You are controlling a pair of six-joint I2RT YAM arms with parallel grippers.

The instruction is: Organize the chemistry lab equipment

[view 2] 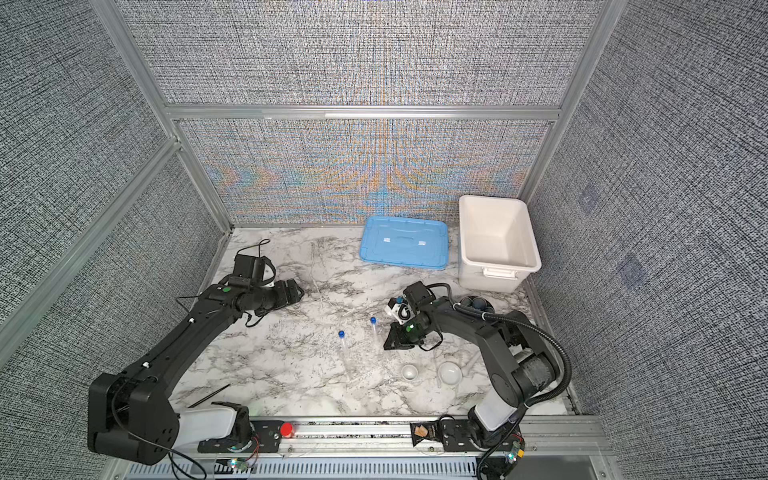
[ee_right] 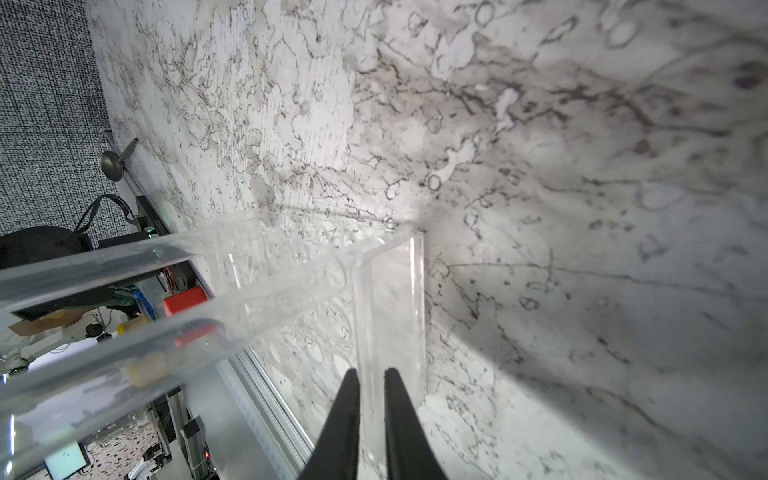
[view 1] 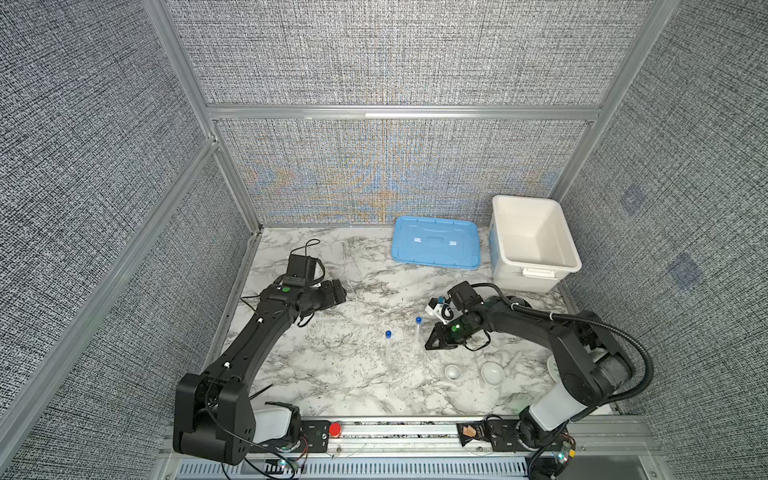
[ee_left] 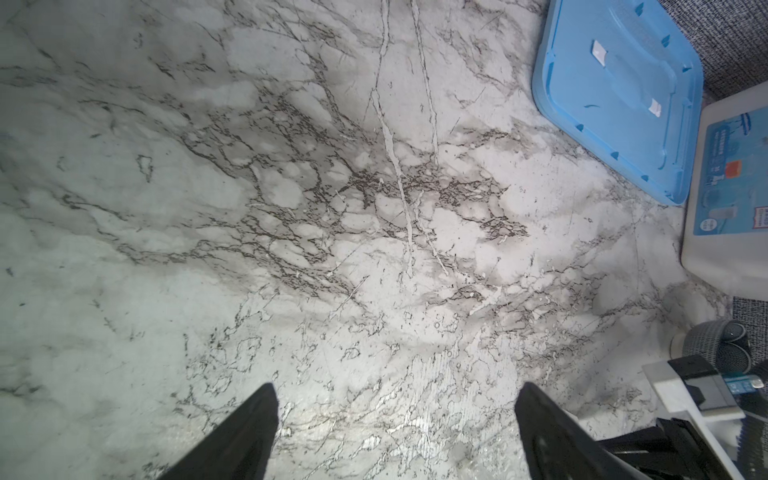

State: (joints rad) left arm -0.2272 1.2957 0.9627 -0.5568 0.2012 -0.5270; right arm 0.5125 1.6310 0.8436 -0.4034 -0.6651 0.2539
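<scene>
Near table centre, right gripper (ee_right: 372, 372) pinches the clear tube rack (ee_right: 392, 299), left gripper (ee_left: 397, 384) gapes; next, likely, shift it slightly on the table and let go.

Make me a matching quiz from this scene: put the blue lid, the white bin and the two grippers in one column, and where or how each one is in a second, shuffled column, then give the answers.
Column one:
1. blue lid
2. white bin
3. left gripper
4. right gripper

Column two:
A. upright with no lid on, in the back right corner
B. jaws wide apart, holding nothing
C. lying flat by the back wall
D. jaws narrowed onto a clear panel

Pairs: 1-C, 2-A, 3-B, 4-D
</scene>
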